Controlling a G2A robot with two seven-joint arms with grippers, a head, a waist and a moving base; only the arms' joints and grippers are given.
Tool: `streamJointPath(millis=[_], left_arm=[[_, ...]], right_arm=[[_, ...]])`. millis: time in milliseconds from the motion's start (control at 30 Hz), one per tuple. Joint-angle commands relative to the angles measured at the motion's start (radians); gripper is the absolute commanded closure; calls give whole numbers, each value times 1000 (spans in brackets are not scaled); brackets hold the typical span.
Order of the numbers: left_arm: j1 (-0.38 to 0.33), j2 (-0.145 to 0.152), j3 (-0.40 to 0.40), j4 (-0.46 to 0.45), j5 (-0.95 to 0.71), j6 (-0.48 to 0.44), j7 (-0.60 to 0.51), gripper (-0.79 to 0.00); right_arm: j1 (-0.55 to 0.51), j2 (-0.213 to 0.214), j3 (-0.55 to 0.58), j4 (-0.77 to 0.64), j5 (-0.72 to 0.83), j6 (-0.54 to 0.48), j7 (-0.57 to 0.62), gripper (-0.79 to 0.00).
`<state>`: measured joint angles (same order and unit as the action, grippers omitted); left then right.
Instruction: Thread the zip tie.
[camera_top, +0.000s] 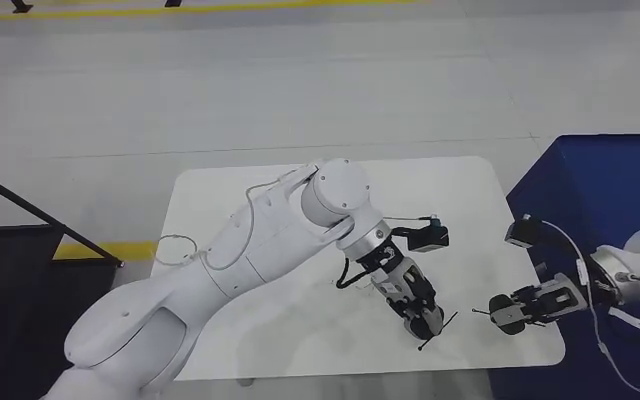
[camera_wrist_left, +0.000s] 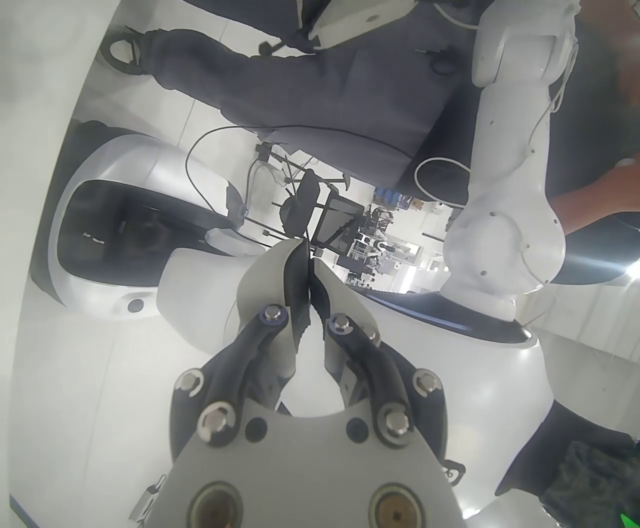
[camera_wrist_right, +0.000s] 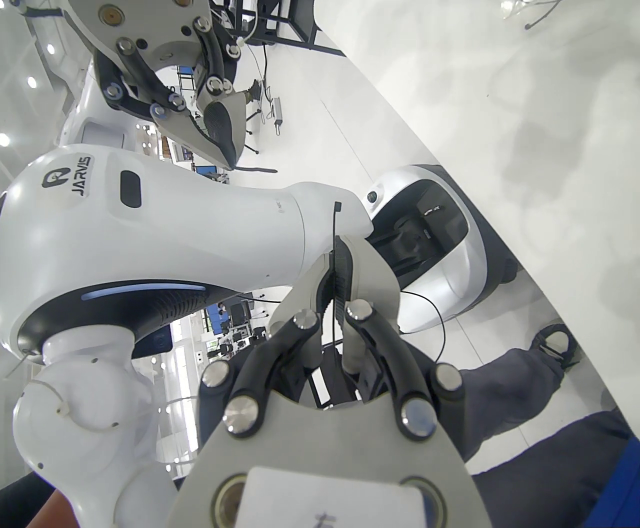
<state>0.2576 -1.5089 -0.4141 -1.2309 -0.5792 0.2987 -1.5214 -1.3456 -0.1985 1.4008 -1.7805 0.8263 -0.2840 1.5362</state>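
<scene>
In the top view my left gripper (camera_top: 428, 322) hangs over the table's front right part, shut on a thin black zip tie (camera_top: 440, 332) that sticks out slantwise on both sides. My right gripper (camera_top: 497, 312) is a short way to its right, pointing toward it, with a gap between them. In the right wrist view the right gripper (camera_wrist_right: 336, 252) is shut on a black zip tie (camera_wrist_right: 335, 225), whose square head stands above the fingertips. The left gripper (camera_wrist_right: 225, 145) shows farther off there. The left gripper (camera_wrist_left: 306, 250) has its pads pressed together in the left wrist view.
The white table (camera_top: 250, 200) has rounded corners, and its front edge runs close below both grippers. A dark blue block (camera_top: 590, 190) stands off the table's right side, beside the right arm. The table's left and back parts are bare.
</scene>
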Motion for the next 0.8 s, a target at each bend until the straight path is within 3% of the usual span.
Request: streamJointPath(millis=[0,767], left_arm=[[-4,-4,12,8,-7,-2,-2,0],[-69,-61,98,96,-21,-12,-12,0]], right_arm=[[1,0,-7,-13,3,0,0,0],[35,14,-68,-30,23,0,0,0]])
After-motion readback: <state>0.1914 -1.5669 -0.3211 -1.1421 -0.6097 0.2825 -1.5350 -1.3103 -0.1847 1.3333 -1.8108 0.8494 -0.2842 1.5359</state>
